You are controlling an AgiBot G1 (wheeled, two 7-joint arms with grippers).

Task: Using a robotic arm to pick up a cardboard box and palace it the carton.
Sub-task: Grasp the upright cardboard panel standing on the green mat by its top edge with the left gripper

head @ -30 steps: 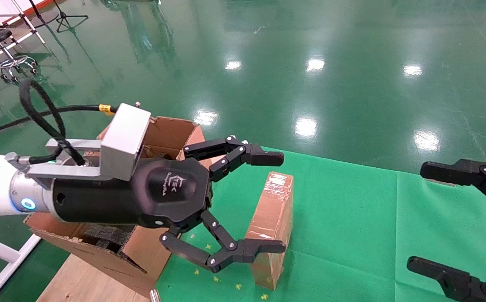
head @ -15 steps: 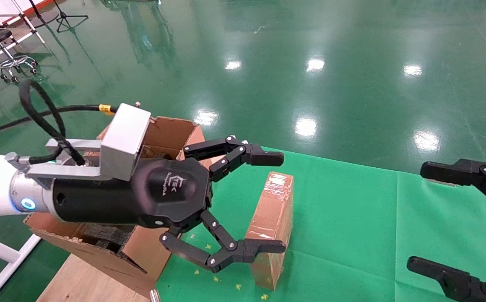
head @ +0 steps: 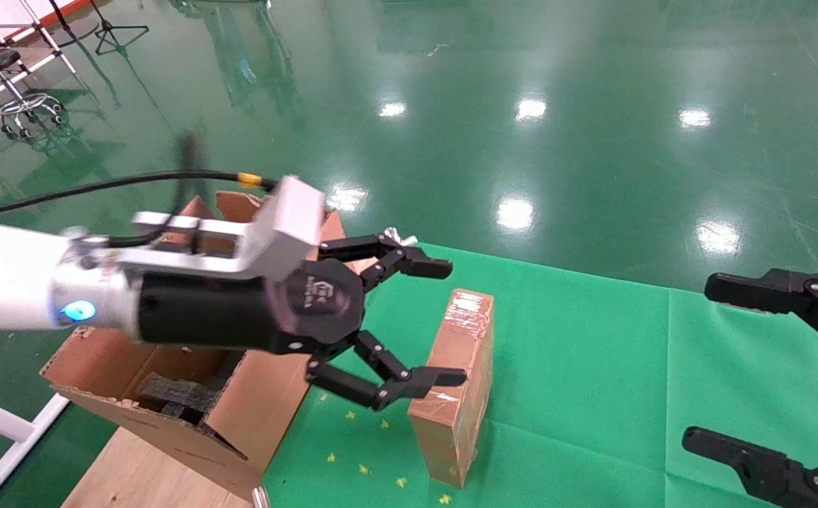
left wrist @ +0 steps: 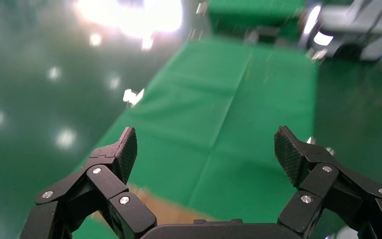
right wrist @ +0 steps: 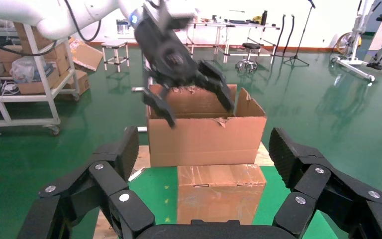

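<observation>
one cardboard box (head: 454, 384), one carton (head: 169, 384), two end effectors

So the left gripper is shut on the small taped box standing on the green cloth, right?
Not quite. In the head view the left gripper is open, its fingers spread beside the small taped box, not clamped on it. The box does stand on the green cloth.

Head view: looks forward and down from above onto the green-covered desk (head: 592, 339), left hand (head: 444, 321) close in the foreground. Left wrist view: sits just behind the left hand (left wrist: 206, 149), faces along the desk (left wrist: 219, 124) toward the floor. Right wrist view: sits behind the right hand (right wrist: 204, 149), faces across toward the cardboard box (right wrist: 221, 191) and carton (right wrist: 206, 137). Shared with head view: cardboard box (head: 454, 381), carton (head: 169, 395), left hand (right wrist: 189, 84).
</observation>
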